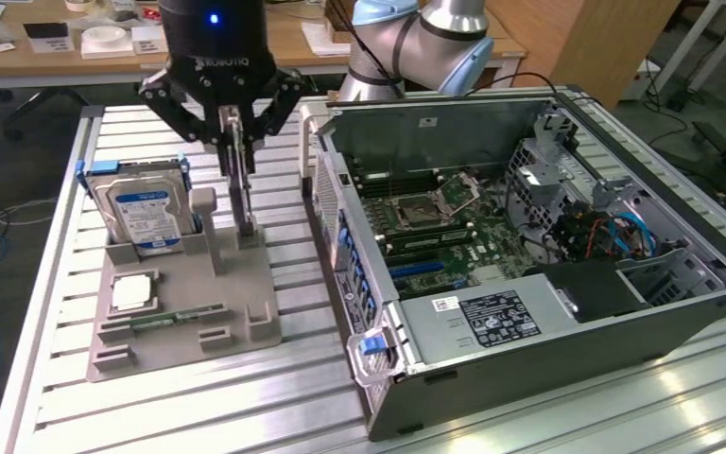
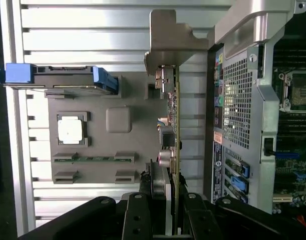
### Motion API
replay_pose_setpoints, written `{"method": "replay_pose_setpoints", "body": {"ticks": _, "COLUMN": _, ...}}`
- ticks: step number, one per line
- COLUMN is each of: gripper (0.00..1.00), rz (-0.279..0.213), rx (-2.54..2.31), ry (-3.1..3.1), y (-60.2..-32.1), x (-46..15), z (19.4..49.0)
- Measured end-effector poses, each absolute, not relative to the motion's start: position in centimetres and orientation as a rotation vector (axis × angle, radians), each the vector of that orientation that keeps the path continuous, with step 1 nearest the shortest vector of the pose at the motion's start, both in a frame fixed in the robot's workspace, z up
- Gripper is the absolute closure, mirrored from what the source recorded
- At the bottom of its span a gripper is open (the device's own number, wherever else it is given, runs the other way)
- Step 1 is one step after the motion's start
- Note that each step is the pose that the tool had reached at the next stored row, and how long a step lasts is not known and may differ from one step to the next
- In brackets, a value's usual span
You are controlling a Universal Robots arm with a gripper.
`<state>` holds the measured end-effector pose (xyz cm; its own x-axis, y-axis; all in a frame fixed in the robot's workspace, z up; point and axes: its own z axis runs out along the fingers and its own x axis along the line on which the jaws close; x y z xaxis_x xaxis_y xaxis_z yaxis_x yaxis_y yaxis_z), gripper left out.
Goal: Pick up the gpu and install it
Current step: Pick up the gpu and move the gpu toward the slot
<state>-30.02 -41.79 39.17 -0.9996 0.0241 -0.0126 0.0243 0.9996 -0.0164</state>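
Observation:
The gpu [image 1: 245,194] is a thin card seen edge-on, standing upright over the grey fixture tray [image 1: 256,326]. My gripper [image 1: 237,142] is above it, its fingers shut on the card's top edge. In the wrist view the gpu [image 2: 175,125] runs away from my gripper [image 2: 172,212] and ends in its silver metal bracket [image 2: 173,40]. The card's lower end sits at the tray's upright stand; I cannot tell whether it is lifted free of it. The open computer case [image 1: 665,317] lies on the exterior view's right, motherboard [image 1: 445,232] exposed.
On the tray, a silver hard drive [image 1: 146,213] stands in blue brackets, with a processor chip [image 1: 132,291] and a green memory stick [image 1: 174,317] nearer the front. The case's rear panel [image 2: 238,100] is close beside the card. Everything rests on a slatted aluminium table [image 1: 590,416].

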Motion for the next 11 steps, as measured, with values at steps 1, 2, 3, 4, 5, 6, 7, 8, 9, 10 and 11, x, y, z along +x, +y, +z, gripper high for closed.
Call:
{"method": "replay_pose_setpoints", "body": {"ticks": 1, "gripper": 0.72, "rz": -0.026, "rx": 0.038, "ry": 3.129, "y": -41.8, "x": -30.0, "z": 39.6}}
{"method": "replay_pose_setpoints", "body": {"ticks": 2, "gripper": 0.72, "rz": -0.026, "rx": 0.038, "ry": 3.129, "y": -41.8, "x": -30.0, "z": 40.0}}
{"method": "replay_pose_setpoints", "body": {"ticks": 3, "gripper": 0.72, "rz": -0.026, "rx": 0.038, "ry": 3.129, "y": -41.8, "x": -30.0, "z": 40.4}}
{"method": "replay_pose_setpoints", "body": {"ticks": 4, "gripper": 0.72, "rz": -0.026, "rx": 0.038, "ry": 3.129, "y": -41.8, "x": -30.0, "z": 40.7}}
{"method": "replay_pose_setpoints", "body": {"ticks": 5, "gripper": 0.72, "rz": -0.026, "rx": 0.038, "ry": 3.129, "y": -41.8, "x": -30.0, "z": 40.9}}
{"method": "replay_pose_setpoints", "body": {"ticks": 6, "gripper": 0.72, "rz": -0.024, "rx": 0.038, "ry": 3.129, "y": -41.8, "x": -30.0, "z": 41.0}}
{"method": "replay_pose_setpoints", "body": {"ticks": 7, "gripper": 0.72, "rz": -0.022, "rx": 0.038, "ry": 3.129, "y": -41.8, "x": -30.0, "z": 41.0}}
{"method": "replay_pose_setpoints", "body": {"ticks": 8, "gripper": 0.72, "rz": -0.022, "rx": 0.038, "ry": 3.129, "y": -41.8, "x": -30.0, "z": 41.0}}
{"method": "replay_pose_setpoints", "body": {"ticks": 9, "gripper": 0.72, "rz": -0.022, "rx": 0.038, "ry": 3.129, "y": -41.8, "x": -30.0, "z": 41.0}}
{"method": "replay_pose_setpoints", "body": {"ticks": 10, "gripper": 0.72, "rz": -0.022, "rx": 0.038, "ry": 3.129, "y": -41.8, "x": -30.0, "z": 41.0}}
{"method": "replay_pose_setpoints", "body": {"ticks": 11, "gripper": 0.72, "rz": -0.022, "rx": 0.038, "ry": 3.129, "y": -41.8, "x": -30.0, "z": 41.0}}
